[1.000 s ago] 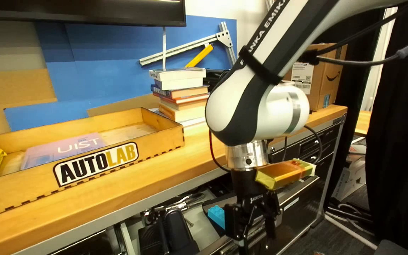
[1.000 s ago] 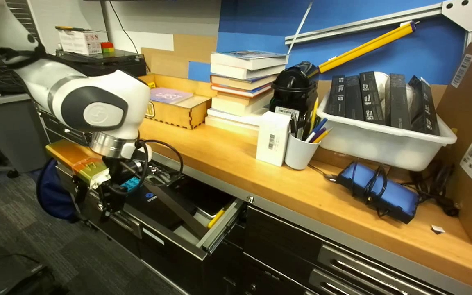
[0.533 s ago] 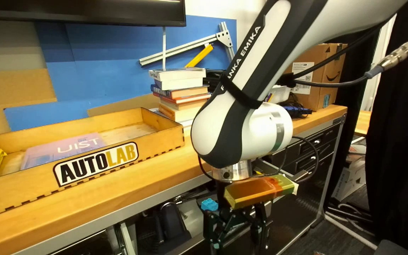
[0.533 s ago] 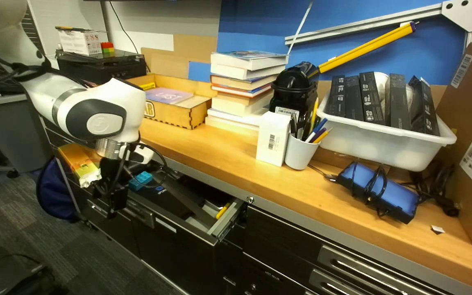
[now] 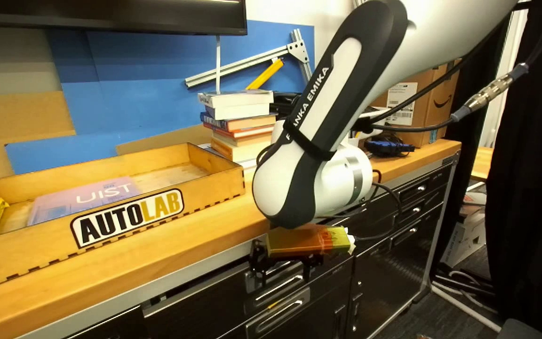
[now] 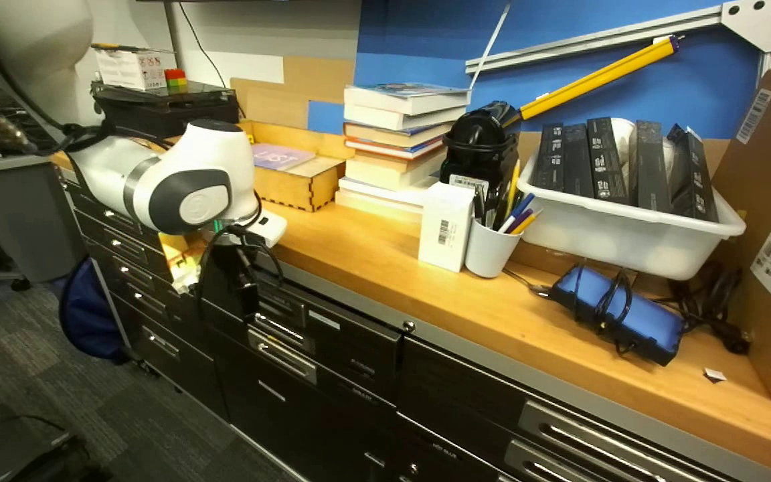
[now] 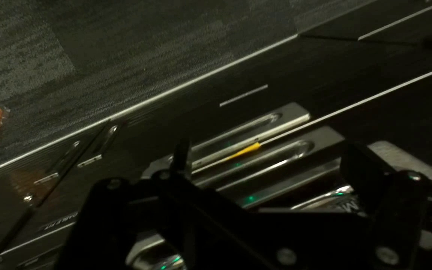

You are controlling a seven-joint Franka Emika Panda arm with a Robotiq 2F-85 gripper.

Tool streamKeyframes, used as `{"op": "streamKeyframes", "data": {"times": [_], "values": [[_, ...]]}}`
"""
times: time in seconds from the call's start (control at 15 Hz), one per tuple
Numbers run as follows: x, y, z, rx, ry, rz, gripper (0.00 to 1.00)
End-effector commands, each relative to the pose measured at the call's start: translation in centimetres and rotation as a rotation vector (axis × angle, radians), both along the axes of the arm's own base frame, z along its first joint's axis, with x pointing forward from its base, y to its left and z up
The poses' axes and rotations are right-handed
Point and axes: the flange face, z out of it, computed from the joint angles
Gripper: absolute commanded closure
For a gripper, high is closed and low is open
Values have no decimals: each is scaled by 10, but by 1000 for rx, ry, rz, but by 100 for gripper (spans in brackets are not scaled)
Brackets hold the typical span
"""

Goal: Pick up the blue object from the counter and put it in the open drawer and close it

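Note:
The top drawer (image 6: 352, 335) is pushed in, flush or nearly flush with the cabinet front in both exterior views; its front also shows in an exterior view (image 5: 205, 301). The light blue block seen in it earlier is hidden now. My gripper (image 5: 284, 273) is in front of the drawer handles, just below the counter edge, pointing down. It also shows in an exterior view (image 6: 248, 301). In the wrist view the gripper (image 7: 272, 161) has its fingers wide apart with nothing between them. Metal handles (image 7: 264, 165) lie beyond the fingers; contact cannot be told.
On the wooden counter (image 6: 372, 248) stand a wooden AUTOLAB tray (image 5: 214, 188), a stack of books (image 6: 399, 140), a white box (image 6: 446, 227), a pen cup (image 6: 489, 251), a white bin (image 6: 626, 234) and a blue device with cable (image 6: 616, 308). A yellow-orange case (image 5: 299, 241) is on my wrist.
The drawer was open with the light blue block inside; it has moved in, hiding the block. My gripper has moved toward the cabinet with it, its fingers staying apart.

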Motion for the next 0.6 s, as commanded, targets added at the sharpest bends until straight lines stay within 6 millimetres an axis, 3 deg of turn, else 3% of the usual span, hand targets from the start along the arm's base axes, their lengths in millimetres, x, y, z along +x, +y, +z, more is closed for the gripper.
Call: {"op": "streamKeyframes", "data": {"times": [0.0,0.2,0.33,0.53], "values": [[27,1,3,-71,-144,-101,0],[16,9,16,-120,-197,-139,0],[1,16,37,-129,-218,-118,0],[-20,23,77,-140,-246,66,0]]}}
